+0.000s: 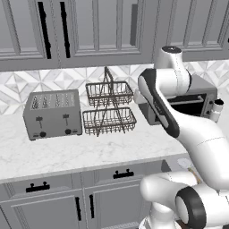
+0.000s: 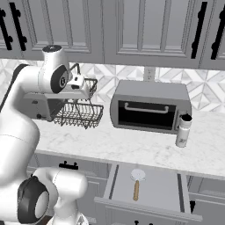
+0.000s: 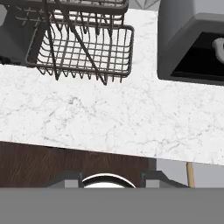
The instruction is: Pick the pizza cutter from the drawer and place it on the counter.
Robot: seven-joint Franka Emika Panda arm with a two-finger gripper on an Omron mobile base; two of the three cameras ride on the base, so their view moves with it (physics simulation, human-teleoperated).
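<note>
The pizza cutter (image 2: 137,181) lies flat in the open grey drawer (image 2: 165,189), its round pale blade towards the counter and its tan handle towards me. From the left base view the pizza cutter (image 1: 187,165) shows just past my arm. The white marble counter (image 2: 118,147) runs above the drawer. My gripper (image 3: 111,181) hangs high over the counter (image 3: 109,118), looking down near its front edge. Its tips stand apart with nothing between them. A sliver of the tan handle (image 3: 190,174) shows at the lower right of the hand view, well away from the tips.
A wire two-tier basket rack (image 1: 108,109) stands mid-counter, with a toaster (image 1: 53,114) to its left. A toaster oven (image 2: 150,107) sits right of the rack, and a white shaker (image 2: 183,130) beside it. Closed drawer fronts with black handles (image 1: 123,174) run below the counter.
</note>
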